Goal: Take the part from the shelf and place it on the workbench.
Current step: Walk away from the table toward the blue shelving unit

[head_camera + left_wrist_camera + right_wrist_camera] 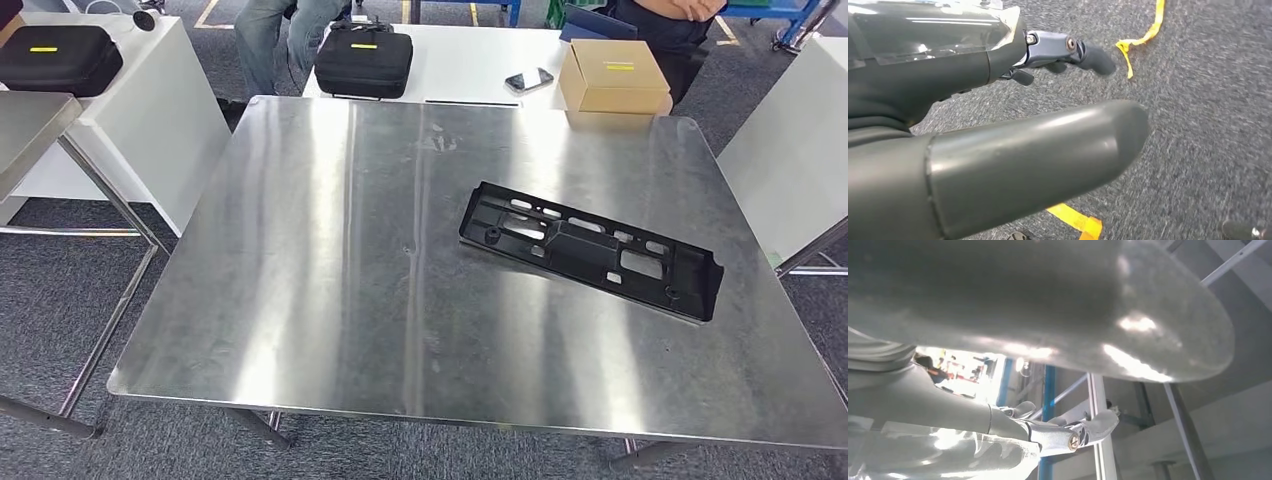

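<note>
Part (590, 250) lies flat right of centre on the bench (300, 300), delivered; left hand (1058, 55) and right hand (1048, 432) both hang released, holding nothing.

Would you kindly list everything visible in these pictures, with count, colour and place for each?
part: one, black, flat on the workbench's right half, lying at a slant
workbench: one, bare steel, centre of the head view
cases: two, black with yellow labels, one on the white table behind the workbench, one on the white table at far left
cardboard box: one, tan, on the white table, at the workbench's far edge
phone: one, dark, on the white table beside the box
people: two, sitting behind the white table
tape: yellow strips on the grey carpet
left hand: grey, above the carpet, holding nothing
right hand: grey, holding nothing
</note>
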Tool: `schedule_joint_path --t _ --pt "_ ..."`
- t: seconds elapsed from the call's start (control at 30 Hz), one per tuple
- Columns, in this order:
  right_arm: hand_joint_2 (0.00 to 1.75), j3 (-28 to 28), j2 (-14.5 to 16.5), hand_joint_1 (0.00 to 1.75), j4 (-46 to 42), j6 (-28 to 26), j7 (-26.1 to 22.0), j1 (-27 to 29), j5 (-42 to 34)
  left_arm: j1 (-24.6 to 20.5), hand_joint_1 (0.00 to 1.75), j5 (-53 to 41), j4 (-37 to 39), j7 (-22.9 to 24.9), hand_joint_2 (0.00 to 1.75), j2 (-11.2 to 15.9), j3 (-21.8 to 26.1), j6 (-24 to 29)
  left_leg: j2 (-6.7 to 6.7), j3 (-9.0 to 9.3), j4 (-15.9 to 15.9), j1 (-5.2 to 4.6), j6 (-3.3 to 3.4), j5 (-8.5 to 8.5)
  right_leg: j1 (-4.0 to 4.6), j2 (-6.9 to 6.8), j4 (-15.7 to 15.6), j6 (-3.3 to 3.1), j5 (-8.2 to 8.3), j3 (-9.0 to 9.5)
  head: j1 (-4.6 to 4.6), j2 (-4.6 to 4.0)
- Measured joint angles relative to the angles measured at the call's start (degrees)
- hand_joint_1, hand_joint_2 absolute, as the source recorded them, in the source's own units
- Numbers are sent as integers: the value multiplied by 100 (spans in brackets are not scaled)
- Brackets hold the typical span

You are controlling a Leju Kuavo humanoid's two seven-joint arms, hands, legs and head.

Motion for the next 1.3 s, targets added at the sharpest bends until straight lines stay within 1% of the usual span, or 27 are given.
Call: schedule_joint_path --t 0.07,0.1,0.13,0.17,0.2,0.23,0.27,0.3,0.33,0.43,0.5,0.57,0.6,0.63,0.67,0.77,0.8,0.83,0.9,0.97,1.0,1.07,1.13,1.17,1.2,1.27,1.3 --pt "0 1 -1 0 34 0 -47 47 -89 -4 0 23 0 20 0 -20 23 30 6 -40 -5 5 6 27 -3 3 756 -37 -355 -287 16 0" --pt "0 2 4 0 49 0 -97 85 -129 -3 0 28 1 30 0 -31 33 42 9 -57 -2 10 -5 37 -12 2 1021 -20 -449 -369 17 0" --pt "0 3 11 0 58 0 -155 124 -162 -3 0 28 2 35 0 -40 40 54 10 -72 3 19 -20 47 -23 1 1073 23 -450 -342 17 0" --pt "0 5 21 0 64 0 -208 157 -184 -2 0 28 4 36 0 -48 43 65 9 -83 12 35 -38 56 -39 0 883 88 -365 -194 22 0" --pt "0 8 33 0 66 0 -247 180 -199 -3 0 28 7 36 0 -54 43 75 6 -94 29 54 -64 59 -62 -3 497 161 -229 51 24 0" --pt "0 11 44 0 67 0 -271 191 -210 -5 0 28 8 36 0 -57 43 85 4 -109 52 68 -98 57 -80 1 65 210 -140 313 28 0" --pt "0 14 54 0 68 0 -285 207 -223 -7 0 28 10 36 0 -61 43 95 -2 -138 78 70 -139 54 -77 23 -249 222 -53 509 30 0" --pt "0 15 63 0 70 0 -296 223 -240 -9 0 28 12 35 0 -62 43 105 -10 -166 113 62 -179 49 -74 44 -445 200 -27 622 32 0" --pt "0 15 71 0 76 0 -304 240 -256 -12 0 28 14 35 0 -62 43 115 -19 -195 140 50 -216 52 -61 68 -489 142 -38 647 29 0" --pt "0 16 92 0 108 1 -314 251 -287 -13 0 26 17 33 0 -62 43 141 -33 -278 264 64 -295 -25 -86 75 -457 -24 -2 567 -6 0" --pt "0 16 98 0 124 7 -314 220 -288 -16 0 22 26 28 0 -61 43 154 -17 -436 647 87 -340 -387 -94 56 -460 -137 57 483 -24 0" --pt "0 15 99 0 139 13 -314 196 -292 -20 0 11 46 24 0 -61 43 160 -7 -683 1327 94 -368 -860 -61 32 -455 -228 127 384 -31 0" --pt "0 14 100 0 149 13 -314 191 -301 -21 0 6 58 23 0 -61 42 161 -6 -759 1603 97 -372 -994 -44 21 -452 -248 163 340 -33 0" --pt "0 14 101 0 158 13 -314 190 -313 -21 0 2 67 20 0 -60 42 162 -5 -752 1720 98 -368 -1012 -30 14 -450 -254 198 292 -34 0" --pt "0 14 102 0 164 12 -315 190 -327 -21 0 0 73 14 0 -60 42 164 -5 -633 1623 98 -352 -921 -18 10 -449 -249 232 253 -36 0" --pt "0 13 103 0 171 11 -331 193 -376 -33 0 -1 88 -22 0 -45 42 170 -10 137 501 84 -260 -498 13 9 -447 -195 322 188 -36 0" --pt "0 13 103 0 171 11 -343 195 -398 -39 0 -4 93 -31 0 -38 40 170 -12 303 227 70 -240 -434 25 5 -447 -166 354 177 -31 0" --pt "0 12 102 0 171 10 -356 200 -419 -44 0 -8 97 -37 0 -32 39 170 -14 374 91 52 -231 -415 32 0 -449 -134 387 169 -34 0" --pt "0 11 101 0 171 9 -381 230 -447 -45 0 -12 103 -41 0 -27 39 170 -9 342 34 27 -200 -346 37 -6 -470 -40 459 160 -33 0" --pt "0 10 95 0 172 9 -399 273 -469 -48 0 -9 109 -42 0 -23 39 173 22 276 -28 32 -127 -223 34 -2 -351 -7 344 75 -24 0" --pt "0 9 88 0 173 9 -405 290 -477 -50 0 -7 113 -43 0 -19 39 174 42 221 -54 41 -93 -153 40 1 -145 -34 162 -15 -13 0" --pt "0 10 77 0 174 9 -412 323 -489 -52 0 -2 119 -47 0 -11 39 178 70 78 -49 23 -47 -44 37 4 544 -108 -319 -235 7 0" --pt "0 12 73 0 179 9 -414 355 -492 -49 0 7 128 -49 0 -10 40 179 88 -50 -40 3 -44 49 36 3 1103 -95 -555 -330 9 0" --pt "0 13 72 0 182 9 -414 365 -489 -48 0 11 134 -50 0 -11 39 179 94 -106 -32 -2 -48 89 36 3 1187 -58 -542 -287 11 0" --pt "0 13 71 0 186 9 -414 369 -485 -47 0 11 140 -50 0 -11 39 179 98 -153 -19 -3 -55 125 35 3 1094 -9 -458 -158 11 0" --pt "0 15 69 0 190 10 -414 371 -480 -50 0 16 149 -59 0 -13 38 183 100 -261 31 -2 -81 200 35 1 441 76 -237 359 13 0" --pt "0 18 66 0 192 10 -409 368 -485 -52 0 23 152 -68 0 -13 38 189 98 -316 64 -10 -103 234 42 2 -13 78 -193 680 14 0"
